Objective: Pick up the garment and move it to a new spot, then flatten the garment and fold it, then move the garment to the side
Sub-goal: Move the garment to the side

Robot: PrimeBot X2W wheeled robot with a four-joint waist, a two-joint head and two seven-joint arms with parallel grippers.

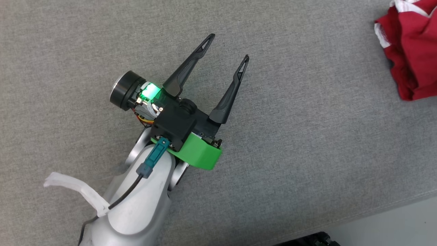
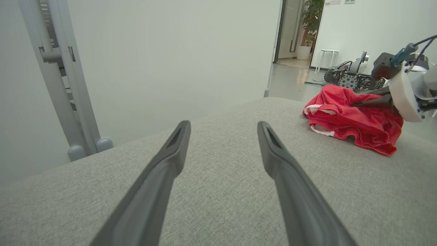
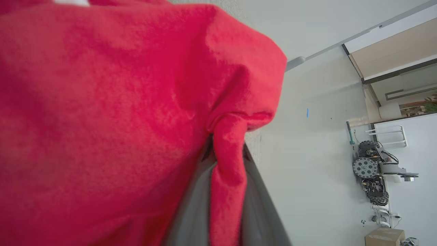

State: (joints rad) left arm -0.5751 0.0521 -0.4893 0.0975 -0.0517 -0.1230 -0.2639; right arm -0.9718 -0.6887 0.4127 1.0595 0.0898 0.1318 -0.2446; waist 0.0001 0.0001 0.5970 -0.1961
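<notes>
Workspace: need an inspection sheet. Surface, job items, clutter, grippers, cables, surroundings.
Surface: grey fabric cushion, mostly bare.
Job's things: red garment with white trim, bunched at the cushion's right side.
Clutter: nothing seen.
Grippers: left gripper open over bare fabric, holding nothing; right gripper shut on a fold of the garment.
Cables: black cable with a teal connector along the left forearm; coloured wires at its wrist.
Surroundings: potted plant, white stool, wheeled robot on the floor beyond the cushion.
</notes>
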